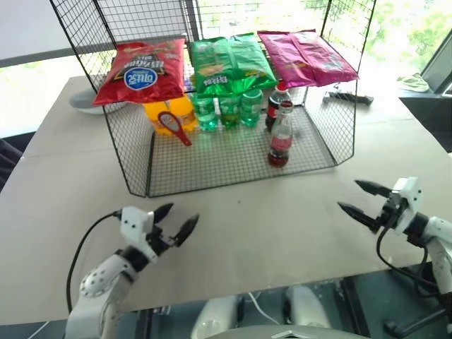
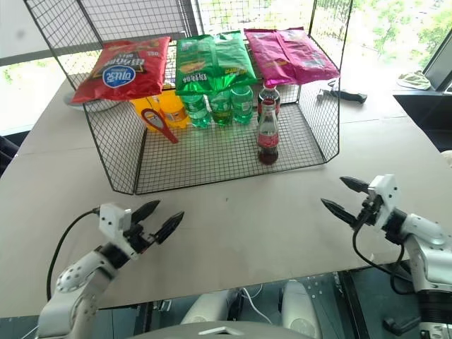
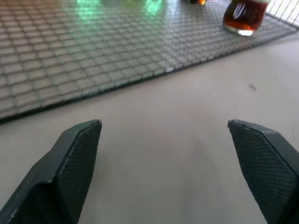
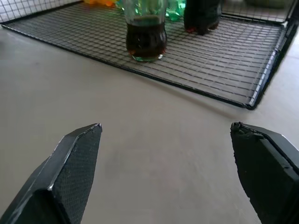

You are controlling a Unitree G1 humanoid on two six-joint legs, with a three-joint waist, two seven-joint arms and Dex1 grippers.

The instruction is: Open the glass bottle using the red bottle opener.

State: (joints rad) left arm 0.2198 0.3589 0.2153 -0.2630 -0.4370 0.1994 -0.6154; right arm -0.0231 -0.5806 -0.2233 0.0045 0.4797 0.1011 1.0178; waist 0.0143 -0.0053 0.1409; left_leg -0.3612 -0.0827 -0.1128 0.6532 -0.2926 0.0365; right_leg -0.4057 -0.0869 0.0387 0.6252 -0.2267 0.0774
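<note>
Left gripper (image 1: 174,221) hovering low over the near worktop (image 1: 268,212), jaws standing wide and holding nothing; right gripper (image 1: 361,200) hovering likewise at the near right, jaws wide and empty; wire rack (image 1: 233,159) lying farther back on the worktop; glass bottle (image 1: 280,134) standing upright near the rack's front right edge, cap on; wider dark cola bottle (image 1: 277,102) standing just behind it; red bottle opener (image 1: 173,126) leaning against the orange bottle (image 1: 173,111) at the rack's left; green bottles (image 1: 228,109) standing between; red, green and pink snack bags (image 1: 229,65) lying on the rack's top.
</note>
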